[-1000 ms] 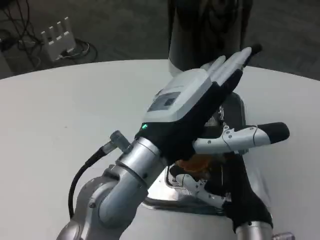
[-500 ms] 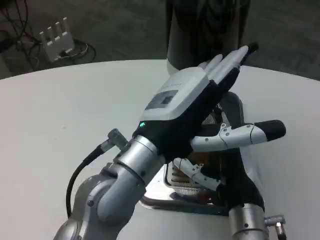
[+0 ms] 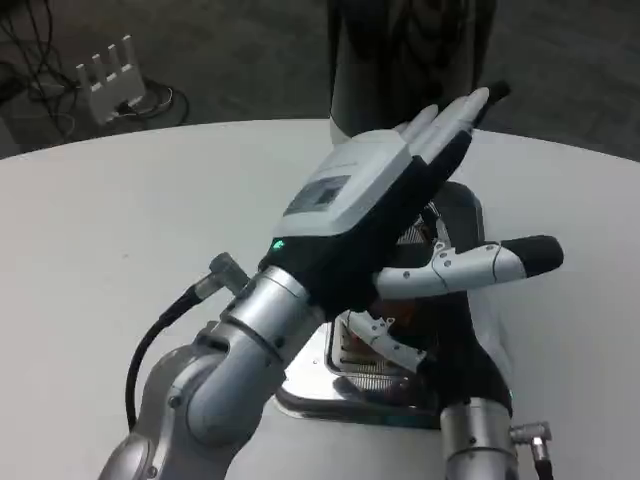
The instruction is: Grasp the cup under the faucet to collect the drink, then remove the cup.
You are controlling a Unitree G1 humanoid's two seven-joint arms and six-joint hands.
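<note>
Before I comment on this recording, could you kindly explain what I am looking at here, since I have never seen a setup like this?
This is a single picture from a camera on a humanoid robot's head or chest, looking down at a white table. The big silver forearm rising from the lower left is the robot's own left arm. Its left hand has a white back and is held flat above the table, fingers extended and thumb out to the side, holding nothing. The right hand reaches in beneath it from the bottom edge; whether it grips anything is hidden. Under both hands lies a shiny metal drip tray, and behind stands a dark drink dispenser. I cannot make out the cup itself.
</note>
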